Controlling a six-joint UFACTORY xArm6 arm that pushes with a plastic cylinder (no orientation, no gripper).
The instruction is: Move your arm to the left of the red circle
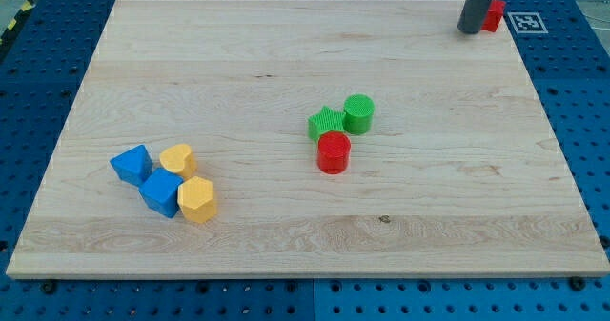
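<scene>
My tip (469, 30) rests on the wooden surface (238, 64) at the view's top right corner, touching or just beside a small red block (494, 14) that is mostly hidden behind the rod, so its shape cannot be made out. There is no claw on this arm, only the rod, so nothing opens or clamps. The red circle (334, 153), the thing I must come alongside, stands near the middle of the surface, well apart from my tip, toward the view's bottom left of it. It touches a green star (326, 123) just above it, and a green circle (359, 113) sits against that star on the view's right. These two would probably block a straight diagonal run from the corner, so I judge the tip should swing around them, most likely passing above and to their left, before settling on the bare wood at the red circle's left. Far off at the view's left lie two blue blocks (132, 163) (161, 193) and two yellow blocks (178, 159) (197, 199), bunched together and out of the way.
</scene>
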